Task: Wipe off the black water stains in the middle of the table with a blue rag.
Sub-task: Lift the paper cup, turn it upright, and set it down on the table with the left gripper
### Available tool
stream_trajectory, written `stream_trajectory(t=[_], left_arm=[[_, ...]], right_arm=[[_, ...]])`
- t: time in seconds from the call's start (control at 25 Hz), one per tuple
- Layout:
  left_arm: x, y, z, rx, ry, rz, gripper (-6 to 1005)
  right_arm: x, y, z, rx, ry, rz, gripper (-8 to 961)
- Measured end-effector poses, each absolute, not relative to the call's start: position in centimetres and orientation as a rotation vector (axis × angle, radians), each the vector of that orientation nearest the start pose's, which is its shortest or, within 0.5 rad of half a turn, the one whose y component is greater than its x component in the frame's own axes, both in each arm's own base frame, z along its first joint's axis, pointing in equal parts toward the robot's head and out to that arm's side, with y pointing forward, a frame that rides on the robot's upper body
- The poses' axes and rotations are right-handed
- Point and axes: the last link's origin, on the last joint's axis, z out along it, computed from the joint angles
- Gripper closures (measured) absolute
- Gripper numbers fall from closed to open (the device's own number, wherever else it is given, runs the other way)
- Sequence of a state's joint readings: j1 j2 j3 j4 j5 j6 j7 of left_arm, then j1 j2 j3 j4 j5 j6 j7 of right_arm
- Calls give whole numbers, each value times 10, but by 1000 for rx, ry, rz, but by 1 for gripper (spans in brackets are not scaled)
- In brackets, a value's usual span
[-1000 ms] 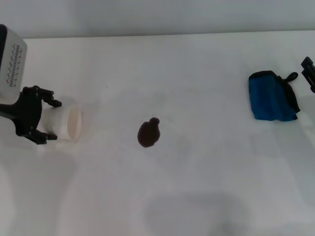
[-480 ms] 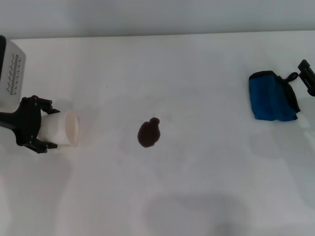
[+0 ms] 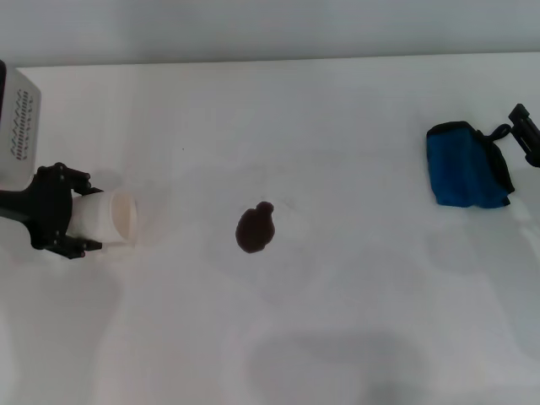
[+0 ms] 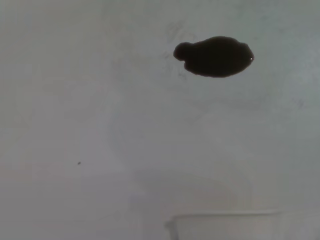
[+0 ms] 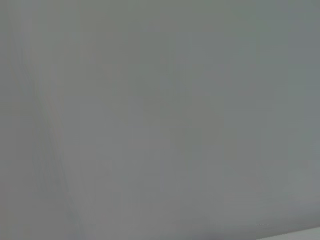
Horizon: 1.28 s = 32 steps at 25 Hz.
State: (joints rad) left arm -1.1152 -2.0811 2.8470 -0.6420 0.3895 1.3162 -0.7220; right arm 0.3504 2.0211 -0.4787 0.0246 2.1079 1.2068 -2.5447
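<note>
The blue rag (image 3: pixel 467 165) is lying at the far right of the table (image 3: pixel 337 337), soft, light and likely best pinched at its folded body or black loop. The right gripper (image 3: pixel 525 131) is hovering just beside it, fingers unreadable. The left gripper (image 3: pixel 63 213) is clasping a sideways white paper cup (image 3: pixel 108 218) at the left; the black water stain is sitting mid-table.

A plain, featureless grey expanse fills most of the right wrist view, with only a pale slanted edge discernible at the bottom right.

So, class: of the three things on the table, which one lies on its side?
The white cup, held by the left tool, mouth facing the stain; the blue rag lies flat.
</note>
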Motion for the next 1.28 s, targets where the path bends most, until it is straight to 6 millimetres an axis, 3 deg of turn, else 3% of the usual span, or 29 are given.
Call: stream_trajectory(t=[0.28, 0.36, 0.64, 0.88, 1.28], left_arm=[[-252, 408, 6, -2844, 294, 329, 262], [-238, 412, 8, -2784, 260, 109, 286], [-217, 407, -6, -2674, 158, -350, 361], [-240, 382, -22, -2515, -34, -624, 387], [-294, 331, -49, -2333, -303, -665, 458]], right_arm=[[395, 282, 16, -1505, 896, 777, 298], [395, 282, 16, -1508, 894, 776, 298], [390, 284, 26, -1520, 834, 813, 298], [395, 274, 45, -1489, 764, 831, 299], [396, 266, 57, -1491, 716, 856, 299]])
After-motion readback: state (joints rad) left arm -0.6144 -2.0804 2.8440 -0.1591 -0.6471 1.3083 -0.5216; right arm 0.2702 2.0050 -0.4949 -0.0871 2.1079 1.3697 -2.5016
